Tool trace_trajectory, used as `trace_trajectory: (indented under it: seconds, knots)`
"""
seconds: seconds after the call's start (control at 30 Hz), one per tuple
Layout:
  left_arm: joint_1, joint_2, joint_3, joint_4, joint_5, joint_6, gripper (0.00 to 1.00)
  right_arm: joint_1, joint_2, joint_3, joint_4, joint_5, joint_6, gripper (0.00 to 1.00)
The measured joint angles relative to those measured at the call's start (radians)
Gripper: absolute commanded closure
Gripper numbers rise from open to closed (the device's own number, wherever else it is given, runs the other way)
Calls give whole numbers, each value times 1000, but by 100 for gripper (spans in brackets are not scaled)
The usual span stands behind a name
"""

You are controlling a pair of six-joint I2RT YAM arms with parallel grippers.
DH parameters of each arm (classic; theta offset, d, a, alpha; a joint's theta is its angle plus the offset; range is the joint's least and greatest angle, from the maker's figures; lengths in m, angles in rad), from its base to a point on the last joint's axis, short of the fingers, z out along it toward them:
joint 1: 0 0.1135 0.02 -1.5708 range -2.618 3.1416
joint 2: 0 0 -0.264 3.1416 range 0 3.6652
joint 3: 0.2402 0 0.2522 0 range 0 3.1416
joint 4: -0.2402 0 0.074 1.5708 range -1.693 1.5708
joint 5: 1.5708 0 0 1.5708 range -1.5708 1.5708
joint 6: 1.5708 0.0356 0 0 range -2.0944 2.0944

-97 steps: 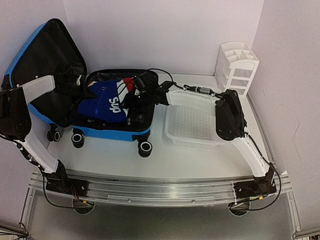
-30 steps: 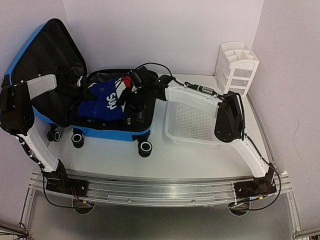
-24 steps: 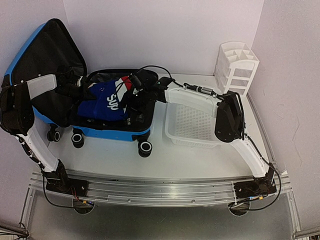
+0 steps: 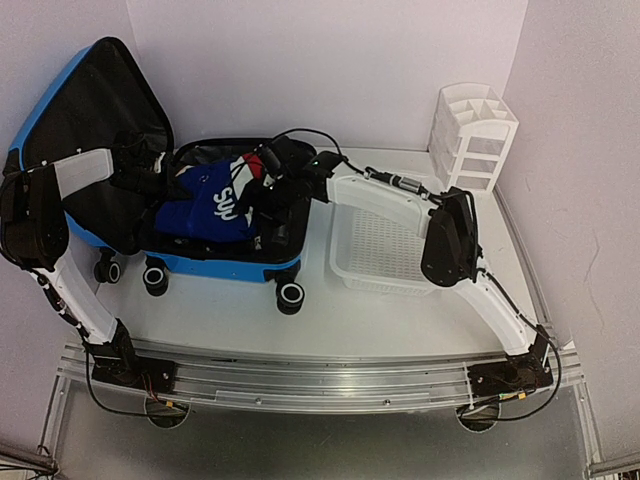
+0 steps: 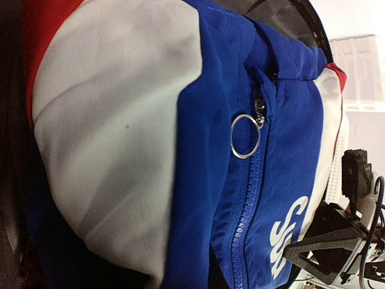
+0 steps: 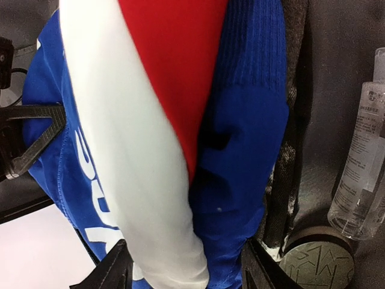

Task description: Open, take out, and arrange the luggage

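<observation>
Blue luggage [image 4: 215, 262] open, lid up, left on table.

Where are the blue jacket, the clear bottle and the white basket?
blue jacket [image 5: 295, 126], left wrist view, on the blue panel beside the zipper.
clear bottle [image 6: 361, 156], right wrist view, on its label.
white basket [image 4: 385, 248], top external view, on its bare perforated floor.

Probably robotics lab: bare white walls [image 4: 330, 70], aluminium mounting rail [image 4: 320, 385], bolted arm bases [image 4: 508, 378].

The clear bottle [image 6: 361, 162] in the luggage [image 6: 325, 60] is cut off rightward.
</observation>
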Motion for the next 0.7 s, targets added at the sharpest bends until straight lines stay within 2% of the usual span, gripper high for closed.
trace_trajectory:
  seconds: [0.13,0.27,0.43,0.6,0.7]
  knots:
    - [0,0,0,0,0,0,100,-1,0,-3,1,2,-3,45]
    - [0,0,0,0,1,0,100,-2,-29,-77,11,63,-31,44]
    - [0,0,0,0,0,0,100,-2,-22,-57,3,63,-40,45]
    - [0,0,1,0,0,0,100,-6,28,41,8,32,-37,50]
    - [0,0,4,-1,0,0,100,-6,31,40,13,20,-33,59]
